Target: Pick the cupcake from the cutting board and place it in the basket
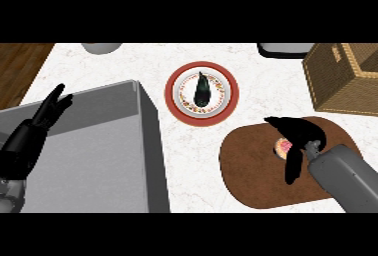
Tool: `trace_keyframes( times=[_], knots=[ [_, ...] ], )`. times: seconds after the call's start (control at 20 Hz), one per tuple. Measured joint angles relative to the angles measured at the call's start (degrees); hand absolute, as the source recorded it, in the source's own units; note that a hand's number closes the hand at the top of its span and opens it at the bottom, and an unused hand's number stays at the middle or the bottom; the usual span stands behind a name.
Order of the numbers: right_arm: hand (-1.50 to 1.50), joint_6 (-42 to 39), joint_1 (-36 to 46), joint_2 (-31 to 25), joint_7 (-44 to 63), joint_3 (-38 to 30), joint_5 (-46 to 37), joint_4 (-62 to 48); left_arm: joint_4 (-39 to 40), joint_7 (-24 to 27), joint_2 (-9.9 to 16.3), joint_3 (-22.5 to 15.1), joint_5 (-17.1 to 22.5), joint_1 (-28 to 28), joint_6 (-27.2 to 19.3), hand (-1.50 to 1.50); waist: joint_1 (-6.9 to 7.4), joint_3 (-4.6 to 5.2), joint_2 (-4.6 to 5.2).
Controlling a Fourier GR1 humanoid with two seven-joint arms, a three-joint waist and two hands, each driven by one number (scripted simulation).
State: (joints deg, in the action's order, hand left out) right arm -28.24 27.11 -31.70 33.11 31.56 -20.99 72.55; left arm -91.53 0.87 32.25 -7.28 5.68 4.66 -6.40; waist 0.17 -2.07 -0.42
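Your view, big to small: white marbled tabletop (148,65), wood floor beyond left edge. Grey sink basin (88,150) at left; your left hand (52,110) rests over it, fingers straight, open. Wicker basket (347,75) far right, close to brown cutting board (255,170). Right hand (299,131) over board, fingers spread open around cupcake (283,146). Red-rimmed plate (225,85) between, open tabletop around it.

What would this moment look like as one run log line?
phase: grasping | right hand: open over cupcake on cutting board | left hand: open, resting at left | basket: no cupcake yet
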Motion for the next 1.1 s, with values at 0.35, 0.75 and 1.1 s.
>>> trace_keyframes(
  times=[0.35, 0.75, 1.1],
  knots=[
    [1.5, 2.3, -1.5, 0.9, -3.7, -1.5, -1.9, -2.7, -0.1, 0.5, -0.3, -0.9, -0.3, 0.1, -0.7, 0.0, 0.17, 0.25, -0.31],
    [1.5, 4.3, -0.7, 1.3, -8.6, -1.3, -6.9, -4.7, 0.2, 0.3, -0.1, -1.2, -0.2, 0.6, -1.0, 0.0, 0.31, 0.44, -0.49],
    [1.5, 10.4, -1.5, -8.1, -22.3, -5.5, -10.2, -10.7, 0.0, 1.2, 0.5, -1.1, 0.2, 0.1, -1.6, 0.0, -0.19, 0.19, 0.26]
  ],
)
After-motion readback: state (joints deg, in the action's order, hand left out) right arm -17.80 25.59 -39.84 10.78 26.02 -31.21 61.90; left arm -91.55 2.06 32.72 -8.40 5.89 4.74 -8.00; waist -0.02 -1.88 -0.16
